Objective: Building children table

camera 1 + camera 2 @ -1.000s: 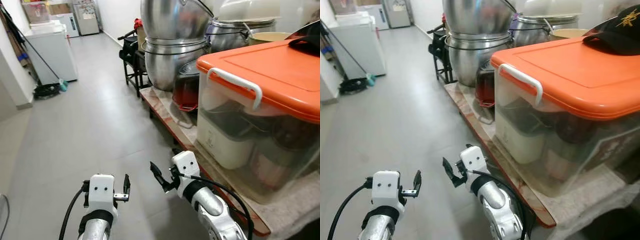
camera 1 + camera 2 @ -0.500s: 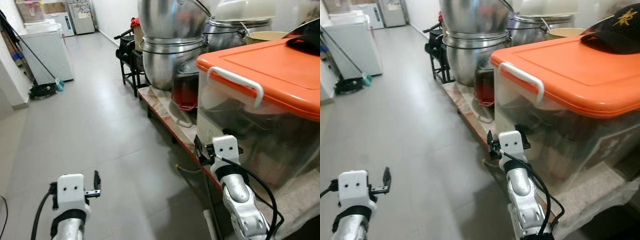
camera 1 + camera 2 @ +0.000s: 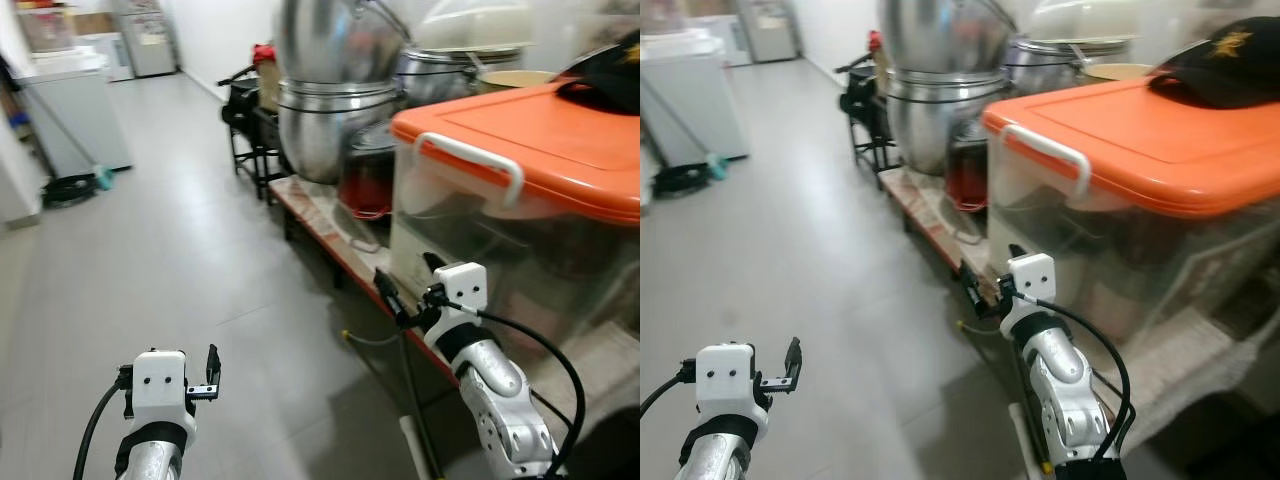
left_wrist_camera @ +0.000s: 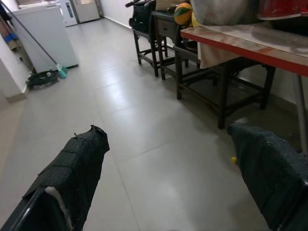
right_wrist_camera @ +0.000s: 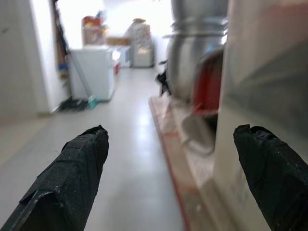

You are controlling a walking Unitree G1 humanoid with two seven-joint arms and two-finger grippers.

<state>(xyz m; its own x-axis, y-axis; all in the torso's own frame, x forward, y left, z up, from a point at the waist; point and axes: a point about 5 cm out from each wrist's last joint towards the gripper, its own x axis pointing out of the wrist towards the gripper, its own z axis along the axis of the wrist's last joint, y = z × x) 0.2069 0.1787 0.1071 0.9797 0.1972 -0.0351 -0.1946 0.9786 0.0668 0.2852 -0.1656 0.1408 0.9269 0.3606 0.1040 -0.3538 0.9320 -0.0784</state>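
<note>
setting: a long tiled corridor, with a low wooden bench (image 3: 330,225) along the robot's right side carrying stacked steel pots (image 3: 335,90) and a clear storage bin with an orange lid (image 3: 520,190).
change: the right arm has swung from mid-floor out toward the bench over the last second; the head camera has shifted too.
left gripper (image 4: 168,178): held low over bare floor, fingers spread wide, holding nothing.
right gripper (image 5: 180,178): beside the bench edge, fingers spread wide, empty.
task item: no children's table or parts can be made out; assembly looks not yet begun.
writing: a black cap (image 3: 1220,65) on the lid bears a gold emblem, unreadable.
background: a white freezer (image 3: 75,110) stands far down the hall.
</note>
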